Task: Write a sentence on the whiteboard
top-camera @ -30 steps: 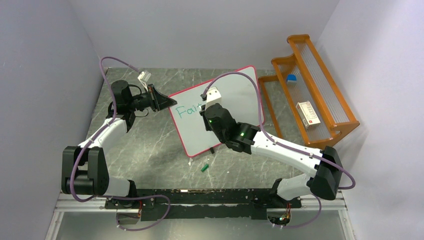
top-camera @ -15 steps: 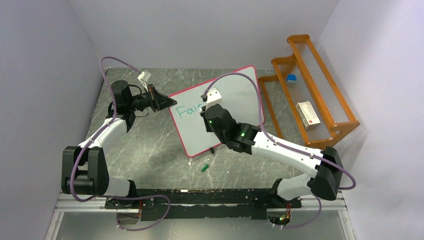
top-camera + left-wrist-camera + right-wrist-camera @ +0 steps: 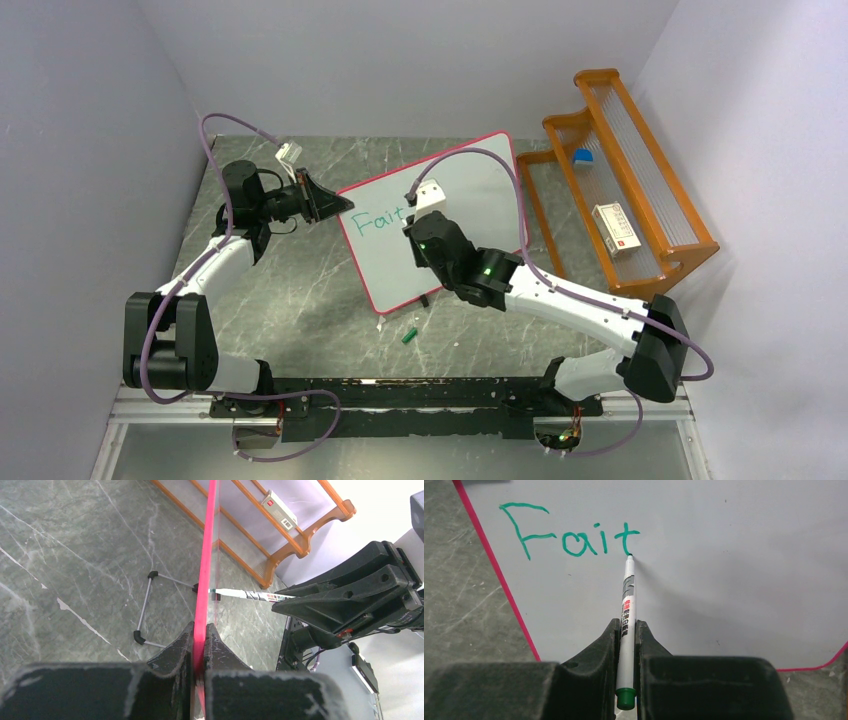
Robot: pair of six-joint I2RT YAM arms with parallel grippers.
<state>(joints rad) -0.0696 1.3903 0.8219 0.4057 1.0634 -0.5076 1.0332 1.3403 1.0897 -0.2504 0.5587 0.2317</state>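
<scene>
Hiding the marker (image 3: 628,592) overhead, the right arm (image 3: 560,295) overlaps the whiteboard (image 3: 480,185).

The middle of the tabletop (image 3: 300,290) is blocked by the propped whiteboard (image 3: 470,180), which is clamped at its left edge by the left tool (image 3: 343,205) and met on its face by the right tool (image 3: 626,627) and its marker (image 3: 628,590). The right side is closed off by an orange rack (image 3: 640,200). Open passage is left at the near left, beside a green cap (image 3: 409,335).

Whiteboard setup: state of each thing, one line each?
whiteboard, propped upright, edge clamped
sentence, unfinished, reads "Fait"
marker, uncapped, tip on board at foot of the "t"
left gripper, shut on whiteboard frame
right gripper, shut on marker
green cap, loose on table
</scene>
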